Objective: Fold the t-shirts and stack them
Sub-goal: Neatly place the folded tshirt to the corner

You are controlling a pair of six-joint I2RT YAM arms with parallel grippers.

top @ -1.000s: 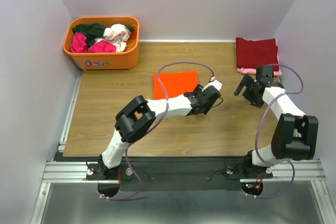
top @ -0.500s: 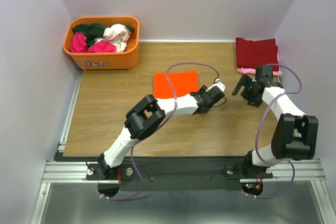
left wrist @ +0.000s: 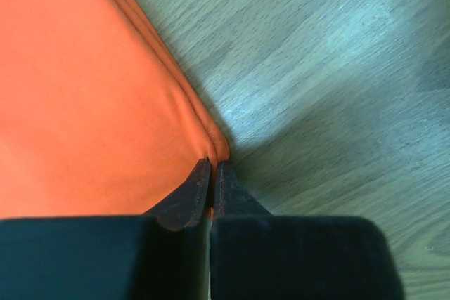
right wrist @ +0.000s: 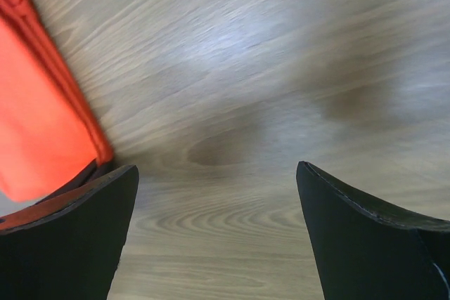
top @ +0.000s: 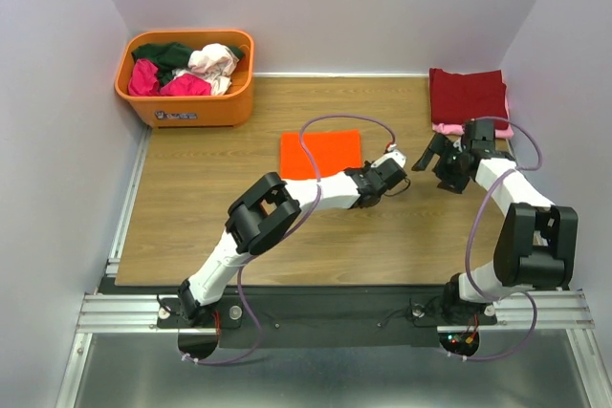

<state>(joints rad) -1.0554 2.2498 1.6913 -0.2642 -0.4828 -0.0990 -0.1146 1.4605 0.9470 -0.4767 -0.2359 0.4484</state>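
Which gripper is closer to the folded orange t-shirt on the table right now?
Left. The left gripper is shut on the near right corner of the orange t-shirt; the right gripper hangs open over the table just beside that corner.

A tub (top: 191, 108) stood at the table's (top: 191, 222) far left corner with crumpled t-shirts (top: 187, 68) heaped in it. A folded t-shirt (top: 320, 152) lay flat mid-table. At its near right corner sat the left pincer (left wrist: 211, 171), the right pincer (right wrist: 218, 173) just to its right. Behind that, in the far right corner, lay a stack of folded t-shirts (top: 467, 95).
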